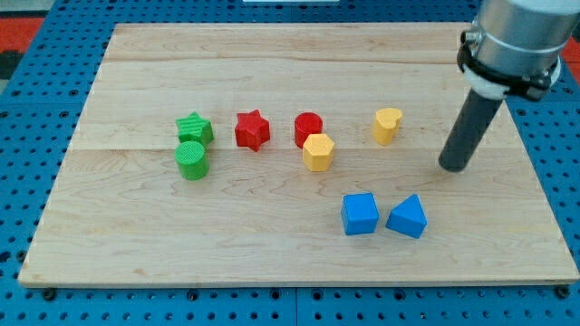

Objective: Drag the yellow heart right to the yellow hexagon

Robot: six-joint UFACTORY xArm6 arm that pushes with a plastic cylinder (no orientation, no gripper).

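The yellow heart (387, 125) stands on the wooden board (272, 244), right of centre. The yellow hexagon (318, 152) lies to its lower left, touching the red cylinder (307, 128). My tip (453, 167) rests on the board to the right of the heart and a little lower, about a block's width of bare wood away from it. The rod slants up to the arm's grey end at the view's top right.
A red star (253, 129) lies left of the red cylinder. A green star (194, 128) and a green cylinder (191, 159) touch at the left. A blue cube (360, 215) and a blue triangular block (407, 216) lie near the board's lower edge.
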